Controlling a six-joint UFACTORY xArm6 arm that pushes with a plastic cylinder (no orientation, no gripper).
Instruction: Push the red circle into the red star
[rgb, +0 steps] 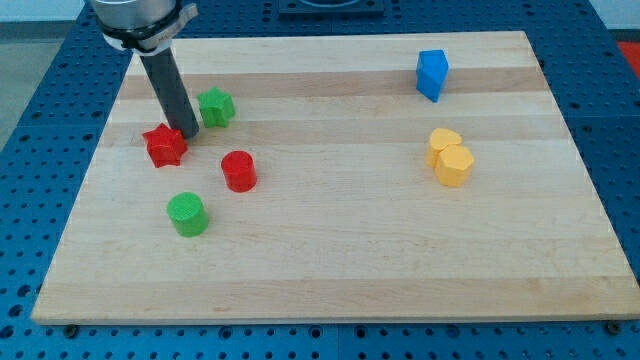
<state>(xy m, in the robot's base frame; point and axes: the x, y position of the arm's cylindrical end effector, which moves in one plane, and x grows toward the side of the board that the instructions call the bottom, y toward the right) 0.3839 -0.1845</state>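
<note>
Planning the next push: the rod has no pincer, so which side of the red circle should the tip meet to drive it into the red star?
Its lower-right wall. The red circle lies right of and slightly below the red star; my tip now sits at the star's upper right.

Wooden board with seven coloured blocks

Star at view's left, cylinder just right, my tip between two stars

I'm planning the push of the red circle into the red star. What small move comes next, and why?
Probably bring my tip round to the right of the red circle: it now sits by the red star, on the wrong side for pushing leftward.
</note>
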